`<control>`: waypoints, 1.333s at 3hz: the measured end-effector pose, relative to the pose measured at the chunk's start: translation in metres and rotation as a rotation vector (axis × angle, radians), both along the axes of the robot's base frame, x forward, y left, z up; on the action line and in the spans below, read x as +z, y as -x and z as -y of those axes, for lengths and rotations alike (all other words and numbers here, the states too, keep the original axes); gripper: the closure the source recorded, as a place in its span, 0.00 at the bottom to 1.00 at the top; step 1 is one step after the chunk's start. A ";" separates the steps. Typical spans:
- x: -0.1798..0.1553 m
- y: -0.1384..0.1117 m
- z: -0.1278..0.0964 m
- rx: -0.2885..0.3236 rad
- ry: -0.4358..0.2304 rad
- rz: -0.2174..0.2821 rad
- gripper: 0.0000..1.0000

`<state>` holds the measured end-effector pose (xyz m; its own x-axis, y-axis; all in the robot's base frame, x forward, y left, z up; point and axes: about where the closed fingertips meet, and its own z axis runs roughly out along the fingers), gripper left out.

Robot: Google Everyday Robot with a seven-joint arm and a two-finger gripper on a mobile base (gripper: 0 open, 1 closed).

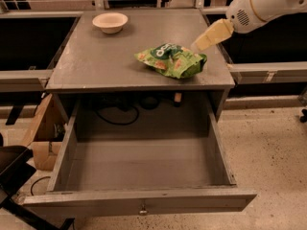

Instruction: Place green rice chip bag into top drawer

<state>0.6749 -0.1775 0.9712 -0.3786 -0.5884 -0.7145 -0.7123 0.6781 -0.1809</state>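
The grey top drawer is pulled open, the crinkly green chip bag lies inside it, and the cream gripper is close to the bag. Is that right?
One thing is off: the camera view shows the crinkly bright-green rice chip bag on the grey cabinet top, not in the wide grey top drawer. The drawer is pulled open, and the cream gripper is close to the bag.

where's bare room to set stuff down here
The top drawer floor is bare at the front. On the cabinet top, the left-front stretch between bowl and green rice chip bag is free. Crowded at right: the gripper hovers beside the bag.
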 end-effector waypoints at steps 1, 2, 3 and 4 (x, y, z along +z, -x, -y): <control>-0.037 -0.035 -0.022 0.013 -0.019 -0.052 0.00; -0.070 -0.065 -0.044 0.017 -0.026 -0.109 0.00; -0.110 -0.078 -0.076 0.013 0.025 -0.231 0.03; -0.131 -0.074 -0.090 0.005 0.108 -0.304 0.25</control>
